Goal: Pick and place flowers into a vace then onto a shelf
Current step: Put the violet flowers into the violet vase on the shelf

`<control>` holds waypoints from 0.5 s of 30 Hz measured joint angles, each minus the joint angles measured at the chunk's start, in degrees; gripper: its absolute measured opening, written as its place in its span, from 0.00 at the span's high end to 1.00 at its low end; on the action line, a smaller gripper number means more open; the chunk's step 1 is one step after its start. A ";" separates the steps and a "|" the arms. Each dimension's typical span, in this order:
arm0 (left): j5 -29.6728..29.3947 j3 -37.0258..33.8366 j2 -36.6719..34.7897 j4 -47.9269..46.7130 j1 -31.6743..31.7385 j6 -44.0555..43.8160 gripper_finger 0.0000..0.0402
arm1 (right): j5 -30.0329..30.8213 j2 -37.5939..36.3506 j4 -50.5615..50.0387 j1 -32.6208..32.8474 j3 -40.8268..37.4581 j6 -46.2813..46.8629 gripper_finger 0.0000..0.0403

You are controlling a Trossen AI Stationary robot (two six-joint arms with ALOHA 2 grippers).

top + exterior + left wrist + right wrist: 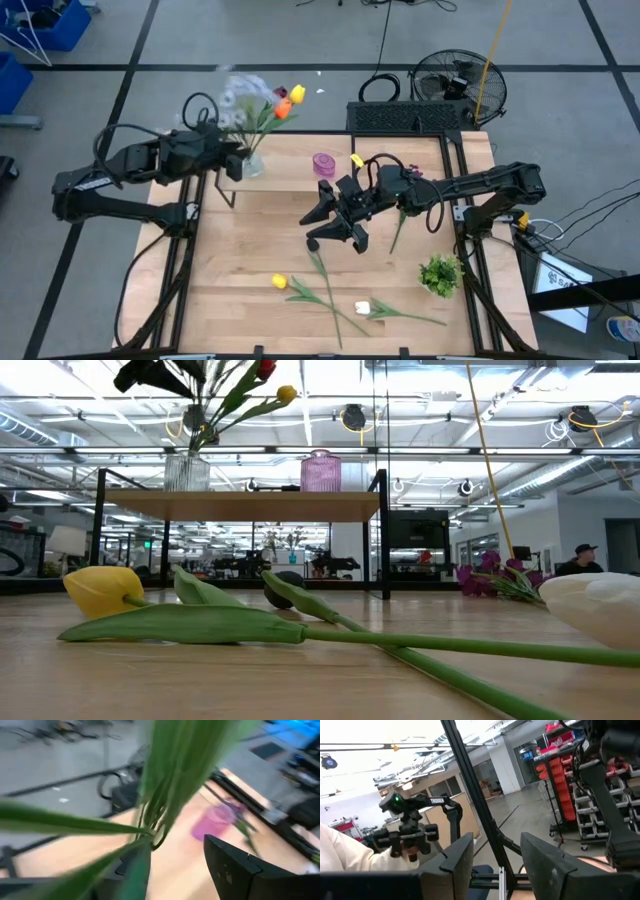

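Note:
A clear vase (251,163) stands on the shelf (240,506) at the table's far edge. It holds orange, yellow, dark red and pale flowers (268,103). My left gripper (234,160) is at the bunch above the vase (187,470), open, with the green stems (156,815) between its fingers. My right gripper (336,222) hovers open over the table's middle with nothing between its fingers (497,865). A yellow tulip (279,282), a white tulip (362,309) and a purple cluster (412,176) lie flat on the table. My left gripper has the stems of the bunch between its open fingers, above the vase's mouth, coming level from the table's left. One finger (240,870) stands apart from the stems; leaves hide the other. I cannot tell whether it touches them.
A pink vase (323,163) stands on the shelf to the right of the clear one. A short leafy tuft (440,272) sits near the table's right edge. The shelf's black legs (382,530) stand on the tabletop. A person's sleeve (345,855) shows beyond the table.

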 joint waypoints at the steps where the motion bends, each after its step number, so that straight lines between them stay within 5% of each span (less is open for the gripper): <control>1: 1.78 0.00 -0.22 0.00 0.00 0.01 0.54 | -0.02 0.00 -0.71 0.00 0.00 0.21 0.61; 6: 5.51 0.00 -0.67 -0.78 0.00 0.24 0.54 | -0.02 -0.02 -11.84 0.29 0.00 1.00 0.61; 11: -3.48 0.02 -0.62 -4.65 0.02 1.09 0.54 | 0.11 -0.02 -21.11 1.16 0.00 2.10 0.61; 15: -4.80 0.02 -0.64 -5.31 0.02 0.61 0.54 | 0.22 -0.02 -21.50 1.55 0.00 2.14 0.61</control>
